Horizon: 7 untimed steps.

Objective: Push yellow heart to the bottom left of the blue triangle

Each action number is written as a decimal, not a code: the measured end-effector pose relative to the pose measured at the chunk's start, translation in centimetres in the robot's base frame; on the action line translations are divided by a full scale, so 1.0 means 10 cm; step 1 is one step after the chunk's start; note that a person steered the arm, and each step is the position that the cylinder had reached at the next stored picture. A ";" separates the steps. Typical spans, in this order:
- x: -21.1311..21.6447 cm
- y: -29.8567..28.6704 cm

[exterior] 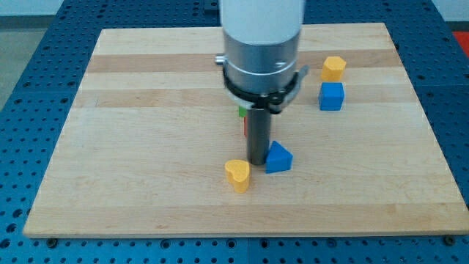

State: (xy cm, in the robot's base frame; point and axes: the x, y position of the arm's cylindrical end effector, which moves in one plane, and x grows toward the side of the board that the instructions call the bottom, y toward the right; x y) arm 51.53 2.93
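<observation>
The yellow heart (pixel 237 175) lies on the wooden board (pixel 146 147), below centre. The blue triangle (pixel 278 158) lies just to its upper right, a small gap between them. My tip (pixel 257 161) stands at the blue triangle's left side, touching or nearly touching it, and just above and right of the yellow heart. The rod rises into the arm's grey and white body (pixel 261 51).
A yellow block (pixel 333 68) and a blue cube (pixel 331 96) sit at the view's upper right. A green block (pixel 241 111) and a red block (pixel 245 126) are mostly hidden behind the rod. The board rests on a blue perforated table (pixel 29 132).
</observation>
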 end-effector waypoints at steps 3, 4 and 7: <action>0.00 0.61; 0.00 0.33; 0.00 -0.50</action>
State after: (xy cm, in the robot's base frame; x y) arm 51.50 -2.04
